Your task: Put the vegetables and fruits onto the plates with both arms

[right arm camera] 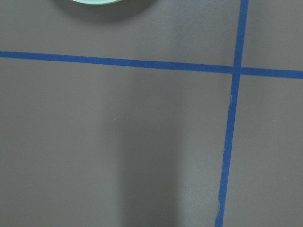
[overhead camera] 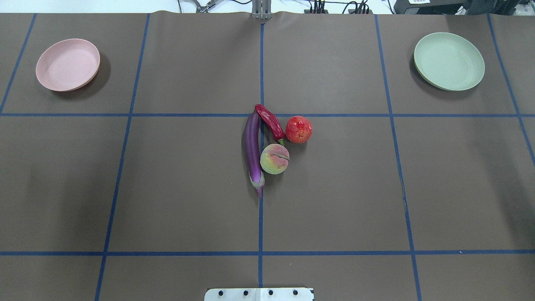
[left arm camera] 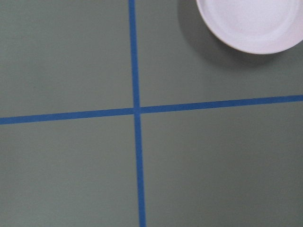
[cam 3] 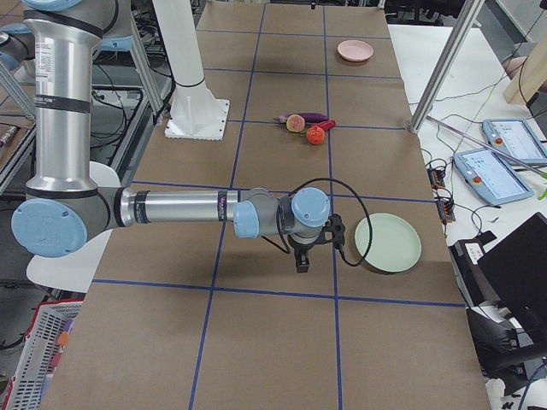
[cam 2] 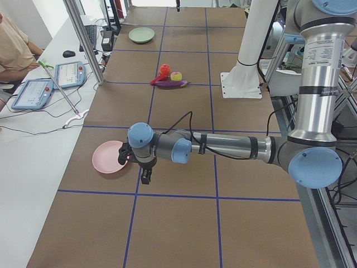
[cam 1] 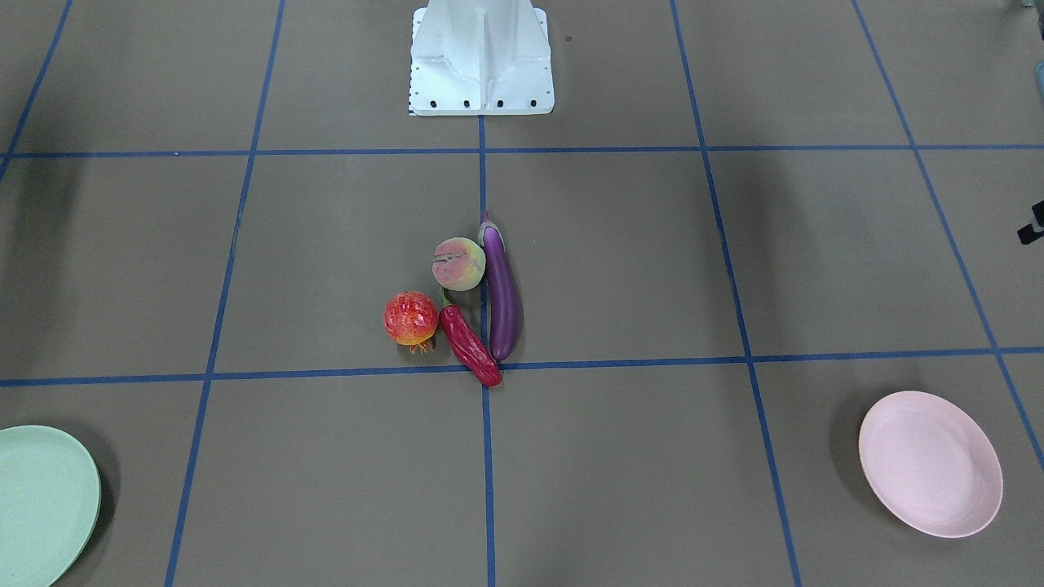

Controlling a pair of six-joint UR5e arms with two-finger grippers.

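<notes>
The purple eggplant [overhead camera: 252,152], red chili pepper [overhead camera: 271,122], peach [overhead camera: 274,159] and pomegranate [overhead camera: 299,129] lie bunched together at the table's middle. The pink plate [overhead camera: 67,65] lies empty at the far left and the mint green plate [overhead camera: 449,61] empty at the far right. My left gripper [cam 2: 146,177] hangs over the table just beside the pink plate [cam 2: 109,157], pointing down. My right gripper [cam 3: 301,263] hangs beside the green plate [cam 3: 389,242]. Both show only in the side views, and both are wide open.
The white robot base [cam 1: 481,61] stands at the table's near middle. Blue tape lines [overhead camera: 261,209] grid the brown table. A small black part [cam 1: 1031,227] shows at the front view's right edge. Tablets and a person [cam 2: 14,44] are beside the table.
</notes>
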